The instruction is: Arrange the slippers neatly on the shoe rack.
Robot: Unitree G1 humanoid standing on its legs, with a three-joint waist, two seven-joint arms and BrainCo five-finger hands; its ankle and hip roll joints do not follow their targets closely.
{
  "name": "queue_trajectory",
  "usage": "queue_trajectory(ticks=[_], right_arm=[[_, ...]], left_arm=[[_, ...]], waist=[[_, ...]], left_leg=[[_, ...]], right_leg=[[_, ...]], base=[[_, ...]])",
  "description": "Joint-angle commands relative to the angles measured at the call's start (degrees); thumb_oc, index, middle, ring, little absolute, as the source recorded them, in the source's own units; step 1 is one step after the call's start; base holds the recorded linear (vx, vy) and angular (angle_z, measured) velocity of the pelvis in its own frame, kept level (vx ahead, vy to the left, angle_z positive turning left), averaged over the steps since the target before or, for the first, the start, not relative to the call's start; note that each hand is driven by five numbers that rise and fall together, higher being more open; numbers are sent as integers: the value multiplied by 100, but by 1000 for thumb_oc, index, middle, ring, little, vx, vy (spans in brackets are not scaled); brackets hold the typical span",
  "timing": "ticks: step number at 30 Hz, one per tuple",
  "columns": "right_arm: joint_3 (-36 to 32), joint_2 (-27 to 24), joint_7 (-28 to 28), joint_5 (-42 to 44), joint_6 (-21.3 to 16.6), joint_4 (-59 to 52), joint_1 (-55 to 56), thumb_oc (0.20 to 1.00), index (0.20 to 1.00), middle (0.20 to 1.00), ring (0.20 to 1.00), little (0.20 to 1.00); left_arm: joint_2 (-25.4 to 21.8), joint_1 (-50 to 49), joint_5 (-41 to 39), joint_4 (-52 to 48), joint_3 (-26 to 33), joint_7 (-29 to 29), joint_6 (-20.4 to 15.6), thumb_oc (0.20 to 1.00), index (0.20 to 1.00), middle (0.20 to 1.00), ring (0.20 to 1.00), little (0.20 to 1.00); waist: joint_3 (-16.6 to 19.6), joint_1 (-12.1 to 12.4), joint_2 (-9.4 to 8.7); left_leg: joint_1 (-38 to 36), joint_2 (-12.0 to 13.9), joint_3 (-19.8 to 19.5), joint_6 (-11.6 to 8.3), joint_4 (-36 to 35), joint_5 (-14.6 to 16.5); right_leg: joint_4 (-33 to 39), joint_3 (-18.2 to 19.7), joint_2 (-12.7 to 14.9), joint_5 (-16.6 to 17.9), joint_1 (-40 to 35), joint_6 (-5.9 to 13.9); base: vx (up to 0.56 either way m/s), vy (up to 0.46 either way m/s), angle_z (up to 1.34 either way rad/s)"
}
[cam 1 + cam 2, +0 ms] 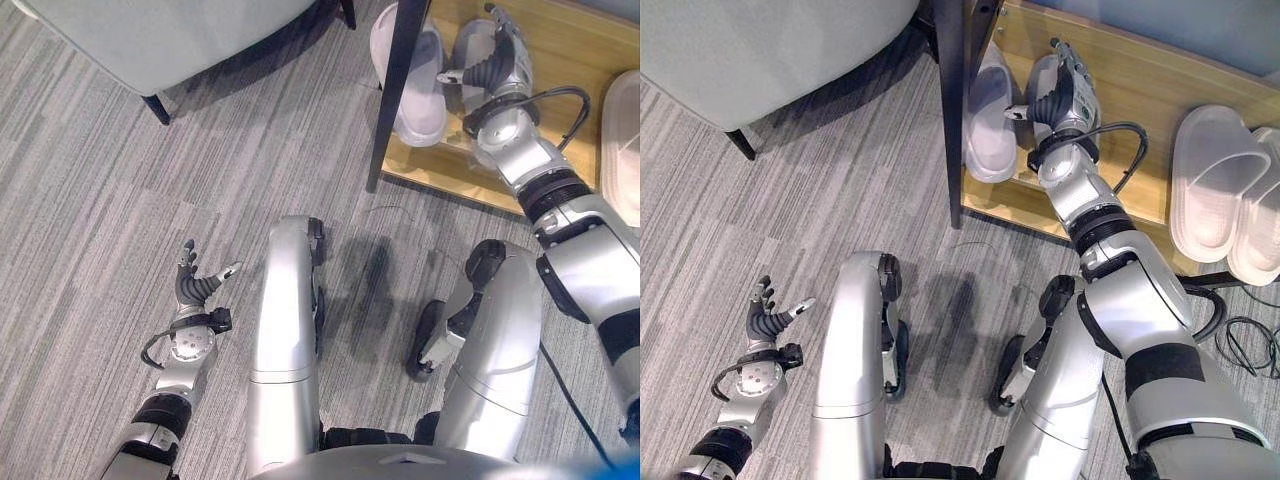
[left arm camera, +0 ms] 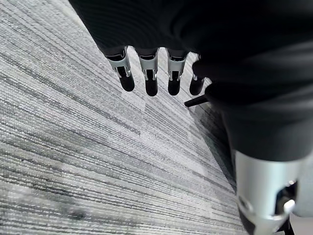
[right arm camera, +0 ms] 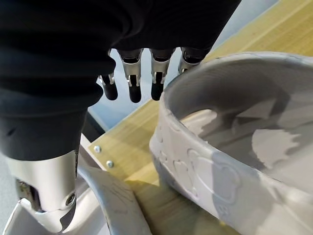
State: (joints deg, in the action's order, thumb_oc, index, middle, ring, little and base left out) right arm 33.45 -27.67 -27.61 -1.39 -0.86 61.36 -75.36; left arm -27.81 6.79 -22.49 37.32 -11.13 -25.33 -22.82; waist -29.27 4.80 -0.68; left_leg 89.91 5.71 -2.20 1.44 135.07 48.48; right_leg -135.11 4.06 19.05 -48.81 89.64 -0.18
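Left eye view: right hand [image 1: 490,60] rests over the second of two grey slippers [image 1: 412,85] on the shoe rack [image 1: 560,60]. Left hand [image 1: 195,285] hangs released above the floor.

Right eye view: two white slippers [image 1: 1215,185] further along — four in all.

Right wrist view: fingers [image 3: 132,78] extended, gripping nothing — placing looks finished; next, straighten the pair.

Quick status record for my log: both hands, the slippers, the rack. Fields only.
right hand: over the shelf of the shoe rack, fingers straight, above one grey slipper
second grey slipper: on the same shelf, just left of the hand
white slipper pair: on the rack, further right
left hand: open, holds nothing, above the carpet
chair: upper left, beside the rack
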Motion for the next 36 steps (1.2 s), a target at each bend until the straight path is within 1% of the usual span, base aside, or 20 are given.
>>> queue_trajectory(ticks=[1, 4, 7, 13, 15, 16, 19, 20, 24, 28, 32, 34, 36], right_arm=[[102, -57, -83, -356, -239, 126, -690, 1000, 1000, 1000, 1000, 1000], [328, 26, -98, -605, -137, 438, -913, 1000, 1000, 1000, 1000, 1000], [448, 46, -85, -679, -182, 668, -1018, 1000, 1000, 1000, 1000, 1000], [622, 115, -59, -817, -125, 1068, -1192, 1000, 1000, 1000, 1000, 1000], [718, 131, -7, -950, -63, 1243, -1242, 1000, 1000, 1000, 1000, 1000], [854, 198, 33, -1154, 51, 1509, -1343, 1000, 1000, 1000, 1000, 1000], [1002, 231, 25, -1472, 162, 1839, -1387, 1000, 1000, 1000, 1000, 1000], [1071, 249, 14, -1629, 258, 1945, -1453, 1000, 1000, 1000, 1000, 1000], [1107, 134, -264, -1934, 368, 2109, -1452, 1000, 1000, 1000, 1000, 1000], [1039, 22, -428, -2002, 424, 2106, -1459, 1000, 1000, 1000, 1000, 1000], [1021, -113, -630, -2194, 575, 2022, -1469, 1000, 1000, 1000, 1000, 1000], [976, -156, -735, -2219, 578, 1912, -1461, 1000, 1000, 1000, 1000, 1000], [815, -211, -872, -2094, 484, 1664, -1390, 1000, 1000, 1000, 1000, 1000]], left_arm=[[-191, -97, -198, -142, -144, -23, -284, 1000, 1000, 1000, 1000, 1000], [-186, -95, -232, -86, -172, -50, -323, 1000, 1000, 1000, 1000, 1000], [-191, -76, -250, -62, -201, -30, -335, 1000, 1000, 1000, 1000, 1000], [-206, -43, -319, 49, -198, 12, -369, 1000, 1000, 1000, 1000, 1000], [-199, -24, -326, 90, -208, 10, -386, 1000, 1000, 1000, 1000, 1000], [-190, 0, -362, 129, -222, -3, -403, 1000, 1000, 1000, 1000, 1000], [-182, 14, -359, 141, -229, -13, -409, 1000, 1000, 1000, 1000, 1000], [-190, 10, -380, 134, -198, -43, -417, 1000, 1000, 1000, 1000, 1000], [-159, -6, -385, 149, -185, -85, -418, 1000, 1000, 1000, 1000, 1000], [-131, -21, -361, 201, -176, -120, -398, 1000, 1000, 1000, 1000, 1000], [-90, -10, -324, 205, -205, -159, -399, 1000, 1000, 1000, 1000, 1000], [-101, -15, -295, 164, -212, -175, -389, 1000, 1000, 1000, 1000, 1000], [-102, -30, -255, 151, -224, -179, -389, 1000, 1000, 1000, 1000, 1000]], waist=[[77, 294, -39], [45, 344, -48], [30, 381, -54], [43, 411, -104], [38, 414, -114], [21, 423, -123], [17, 417, -125], [18, 412, -141], [39, 378, -151], [59, 349, -152], [53, 311, -136], [70, 296, -128], [88, 271, -119]], left_leg=[[4, -311, -1171, -394, -69, -194], [4, -320, -1166, -403, -55, -191], [4, -323, -1162, -416, -63, -197], [4, -333, -1170, -443, -71, -203], [4, -343, -1177, -447, -57, -196], [4, -345, -1184, -455, -48, -198], [4, -347, -1175, -472, -47, -194], [4, -343, -1176, -484, -56, -195], [4, -333, -1178, -507, -65, -179], [4, -319, -1168, -521, -69, -180], [4, -310, -1166, -553, -83, -193], [4, -313, -1163, -563, -97, -200], [4, -322, -1157, -568, -98, -208]], right_leg=[[-118, 977, 169, 532, -41, 206], [-109, 980, 182, 550, -45, 212], [-101, 968, 182, 565, -60, 219], [-92, 974, 195, 579, -76, 226], [-97, 988, 191, 578, -67, 218], [-100, 988, 204, 593, -60, 221], [-100, 988, 217, 595, -63, 226], [-96, 982, 222, 598, -65, 232], [-108, 978, 218, 575, -80, 225], [-105, 963, 223, 580, -75, 221], [-112, 974, 213, 563, -53, 220], [-106, 975, 213, 566, -53, 237], [-99, 978, 221, 571, -56, 238]], base=[[0, 0, 0], [0, 0, 0], [0, 0, 0], [0, 0, 0], [0, 0, 0], [0, 0, 0], [0, 0, 0], [-7, 5, 4], [0, 0, 0], [0, 0, 0], [0, 0, 0], [0, 0, 0], [0, 0, 0]])
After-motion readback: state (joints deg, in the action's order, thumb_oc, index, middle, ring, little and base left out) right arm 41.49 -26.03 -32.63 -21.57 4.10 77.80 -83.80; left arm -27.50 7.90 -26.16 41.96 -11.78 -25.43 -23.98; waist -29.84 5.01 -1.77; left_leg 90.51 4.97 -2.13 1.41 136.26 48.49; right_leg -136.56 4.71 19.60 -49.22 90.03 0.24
